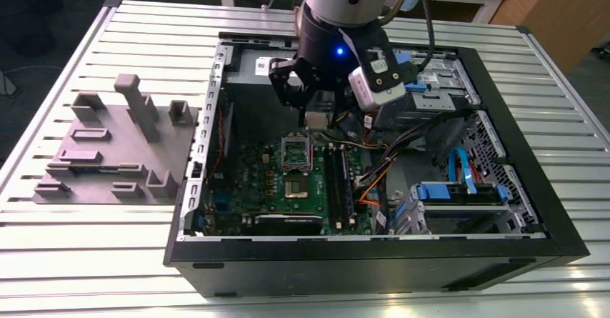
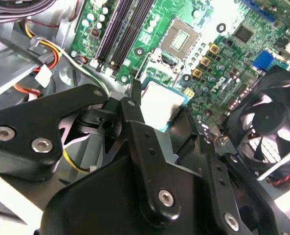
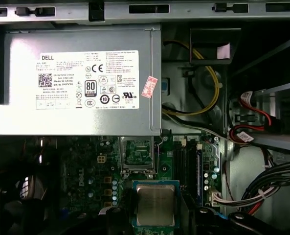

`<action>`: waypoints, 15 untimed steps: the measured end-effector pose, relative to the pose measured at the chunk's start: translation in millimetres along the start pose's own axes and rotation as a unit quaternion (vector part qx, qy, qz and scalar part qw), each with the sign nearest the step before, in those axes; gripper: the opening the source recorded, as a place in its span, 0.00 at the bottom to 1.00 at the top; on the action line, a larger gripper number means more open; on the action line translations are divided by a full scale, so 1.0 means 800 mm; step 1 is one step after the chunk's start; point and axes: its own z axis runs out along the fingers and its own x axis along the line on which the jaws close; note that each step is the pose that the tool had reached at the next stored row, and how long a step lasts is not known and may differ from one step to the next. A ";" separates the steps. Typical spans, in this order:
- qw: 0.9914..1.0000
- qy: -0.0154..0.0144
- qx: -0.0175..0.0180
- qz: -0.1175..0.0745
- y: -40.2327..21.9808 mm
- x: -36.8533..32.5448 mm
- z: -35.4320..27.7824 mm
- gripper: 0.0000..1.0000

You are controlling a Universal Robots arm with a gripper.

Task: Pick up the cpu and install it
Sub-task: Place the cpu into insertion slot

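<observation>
**Chip held over the open case**

The claw grips the cpu above the motherboard, near the open socket. The first wrist view shows the grey power supply inside the case; the exterior view, the slatted counter underneath.

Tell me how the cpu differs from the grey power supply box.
The cpu is small, flat and square; the power supply box is far larger and oblong. The cpu's metal top is plain, while the power supply box carries a white label. Both are silver-grey metal.
</observation>
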 end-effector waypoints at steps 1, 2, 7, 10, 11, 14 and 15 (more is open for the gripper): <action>1.000 0.000 0.000 0.000 -0.0009 -0.0001 0.0022 0.47; 1.000 0.000 0.000 0.000 -0.0021 -0.0002 0.0046 0.47; 1.000 0.000 0.000 0.002 -0.0091 0.0018 0.0155 0.47; 1.000 0.004 0.000 -0.009 -0.0116 0.0017 0.0222 0.47; 1.000 0.004 0.000 -0.012 -0.0125 0.0018 0.0245 0.47; 1.000 0.005 0.000 -0.016 -0.0136 0.0035 0.0310 0.47; 1.000 0.005 0.000 -0.016 -0.0137 0.0035 0.0315 0.47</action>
